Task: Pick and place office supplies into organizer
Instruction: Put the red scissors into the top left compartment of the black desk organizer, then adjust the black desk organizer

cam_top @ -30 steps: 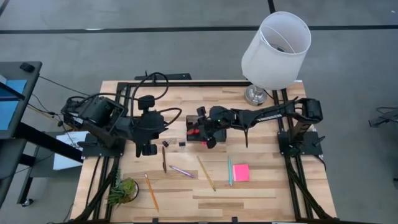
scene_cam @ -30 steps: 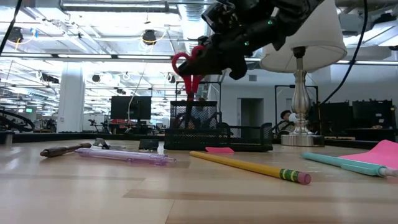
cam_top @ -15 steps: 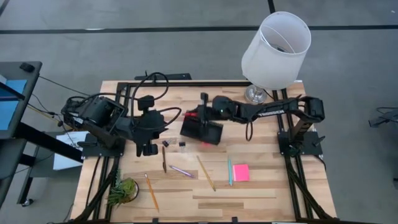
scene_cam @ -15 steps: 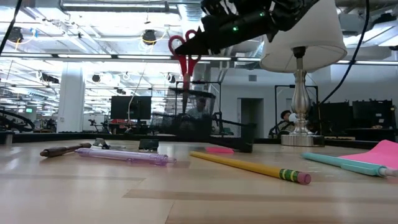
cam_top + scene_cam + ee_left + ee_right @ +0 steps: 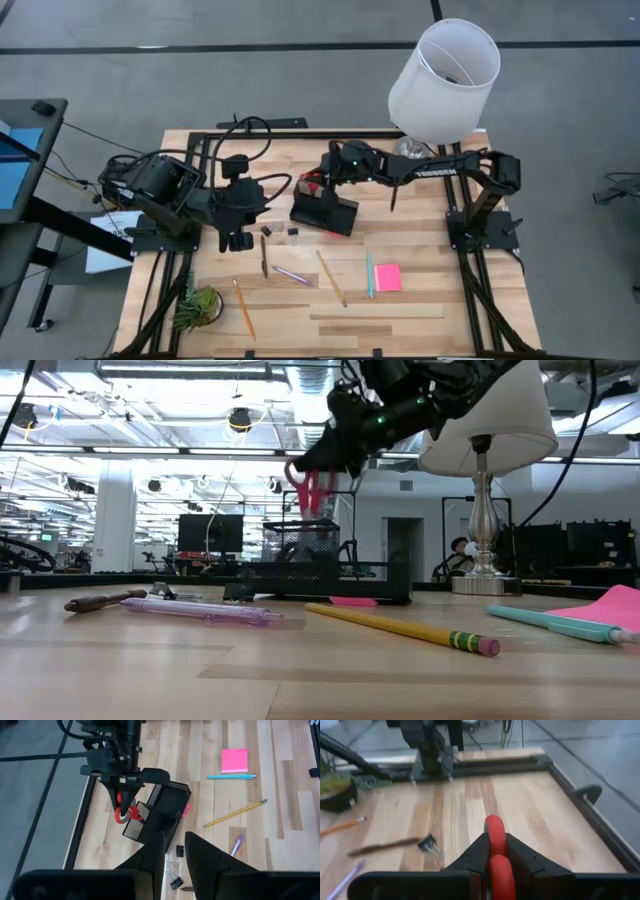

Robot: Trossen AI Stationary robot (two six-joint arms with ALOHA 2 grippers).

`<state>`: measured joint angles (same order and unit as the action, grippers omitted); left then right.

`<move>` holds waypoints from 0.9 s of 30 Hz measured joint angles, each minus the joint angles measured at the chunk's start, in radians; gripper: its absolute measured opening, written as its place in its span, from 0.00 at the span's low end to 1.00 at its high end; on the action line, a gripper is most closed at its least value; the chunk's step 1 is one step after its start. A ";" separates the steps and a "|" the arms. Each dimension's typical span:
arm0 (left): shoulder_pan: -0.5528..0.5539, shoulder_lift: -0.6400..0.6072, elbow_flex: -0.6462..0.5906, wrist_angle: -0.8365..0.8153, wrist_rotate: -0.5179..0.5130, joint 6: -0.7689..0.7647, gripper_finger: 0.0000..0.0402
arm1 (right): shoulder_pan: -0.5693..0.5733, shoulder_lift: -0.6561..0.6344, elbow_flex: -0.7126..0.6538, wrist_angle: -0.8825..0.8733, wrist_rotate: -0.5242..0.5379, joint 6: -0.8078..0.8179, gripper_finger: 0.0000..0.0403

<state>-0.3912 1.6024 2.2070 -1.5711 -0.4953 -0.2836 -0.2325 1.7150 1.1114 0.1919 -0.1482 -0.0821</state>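
Note:
My right gripper hangs over the far left end of the black organizer and is shut on the red-handled scissors. The scissors hang above the organizer's mesh box compartment; their blade tips are not clear. The organizer sits flat on the table. My left gripper waits open at the left, touching nothing. On the table lie a yellow pencil, teal pen, pink sticky pad, purple pen, brown pen, orange pencil and black clips. My right gripper pinches the scissors by their red handle loops between its two fingers, coming from above and slanting in from the table's right. The scissors are lifted and hang handle-up below the fingers, over the mesh compartment.
A lamp with a white shade stands at the far right corner. A green plant tuft sits at the near left corner. A small pink eraser lies beside the organizer. Bare wood lies along the table's near edge.
My right gripper has carried the scissors up and toward the table's far side, from over the organizer's middle to its far left end, then dipped a little. The organizer has slid and turned somewhat toward the left. My left arm has kept still.

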 joint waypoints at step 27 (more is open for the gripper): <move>-0.002 0.000 0.000 0.000 0.019 -0.046 0.17 | 0.003 -0.124 0.000 -0.126 0.011 -0.165 0.55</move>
<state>-0.3933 1.6024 2.2070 -1.5711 -0.4763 -0.3295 -0.2291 1.5913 1.1110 0.0655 -0.1368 -0.2466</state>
